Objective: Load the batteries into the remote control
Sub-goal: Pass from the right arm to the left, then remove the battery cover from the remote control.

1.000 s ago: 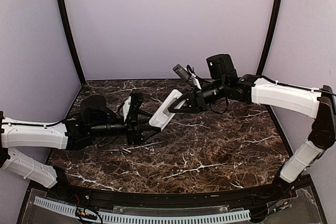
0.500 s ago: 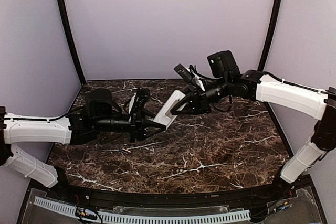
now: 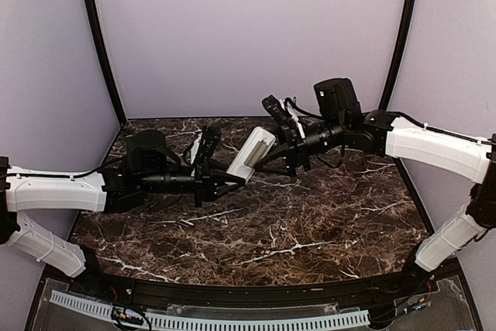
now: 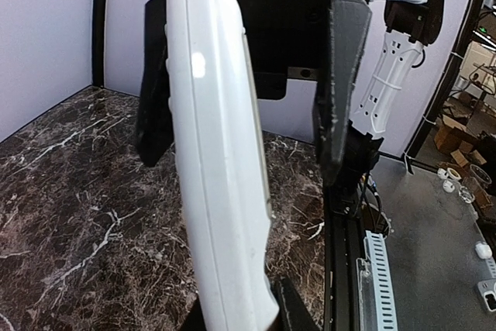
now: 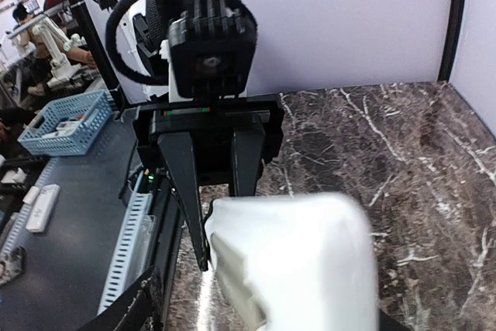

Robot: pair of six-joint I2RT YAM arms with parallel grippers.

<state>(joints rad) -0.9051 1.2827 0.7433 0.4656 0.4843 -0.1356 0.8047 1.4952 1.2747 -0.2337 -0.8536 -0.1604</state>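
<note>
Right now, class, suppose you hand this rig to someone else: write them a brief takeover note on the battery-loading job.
Left fingers: shut on the remote control at its lower end, holding it above the table.
Right fingers: open, either side of its upper end.
Batteries: a small slim thing on the table may be one; none seen otherwise.
Done: remote is up.
Left: load the batteries; bay state unclear.

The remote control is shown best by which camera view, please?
The left wrist view: the remote control spans the frame side-on, sharp along nearly its full length. The top external view shows it small and distant; the right wrist view shows only one blurred end.
</note>
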